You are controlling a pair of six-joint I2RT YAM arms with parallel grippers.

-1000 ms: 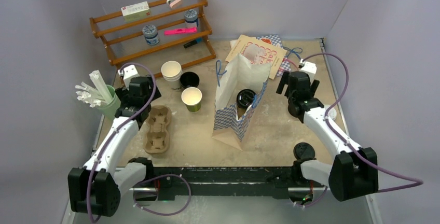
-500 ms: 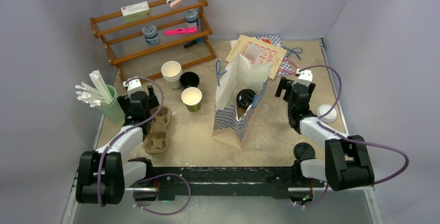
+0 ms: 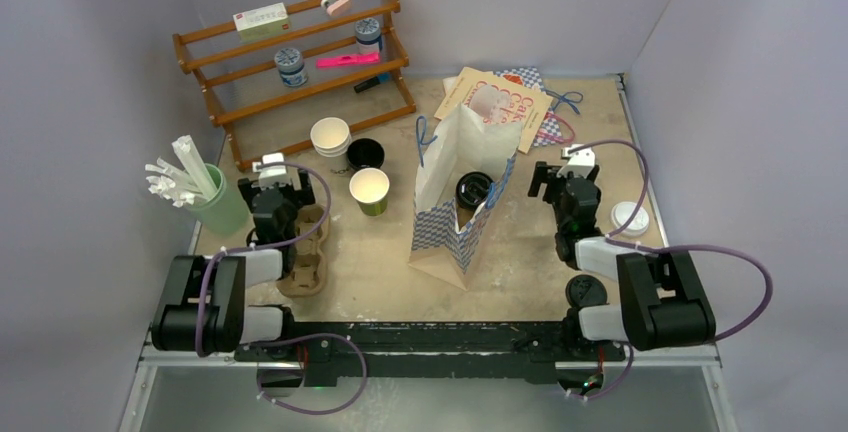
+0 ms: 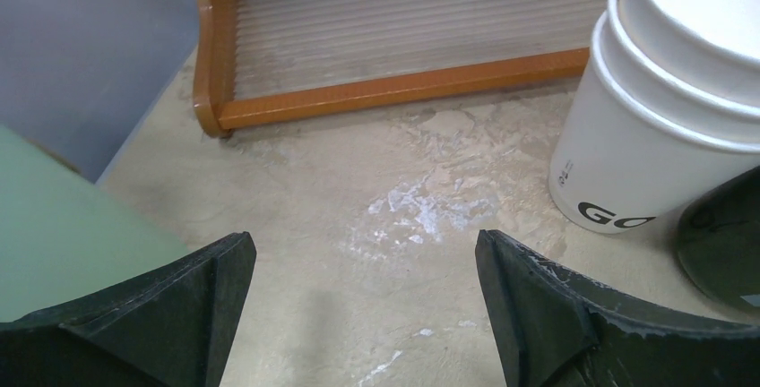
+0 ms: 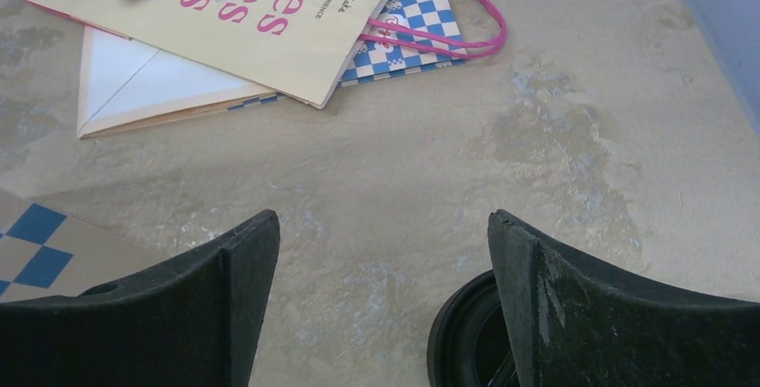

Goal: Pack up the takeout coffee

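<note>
Surveying tabletop (image 3: 380,274) from above, twelve o'clock at far wall. At eleven, wooden rack (image 3: 300,62), pushed to the back corner, out of working ground. Upright at centre, paper bag (image 3: 440,237), mouth open upward, likely stood so for loading from above. Tucked low toward six, left arm (image 3: 215,292) at eight and right arm (image 3: 650,297) at four, leaving the bag's flanks free. Lying at one, flat bags (image 3: 495,97), spares by the look. At nine, cardboard carrier (image 3: 305,247), just beside the left wrist. At nine-thirty by the left edge, green holder (image 3: 225,214) with straws.

Clustered at ten to eleven, near one another and apart from the bag: stacked white cups (image 3: 330,137), open black cup (image 3: 365,154), green cup (image 3: 369,190). Inside the bag, takeout coffee (image 3: 474,190), black lid showing through the mouth; judged packed, or nearly.

Wide apart and empty, left jaws, aimed at twelve over bare ground short of the rack foot. Likewise wide and empty, right jaws, aimed at one toward the flat bags. Loose near the right edge, white lid (image 3: 630,217) at three, black lid (image 3: 585,292) at four.

Room: bare strips either side of the bag; tight at nine among carrier and holder. Risk judged: tall light bag wall, apt to tip if brushed.
</note>
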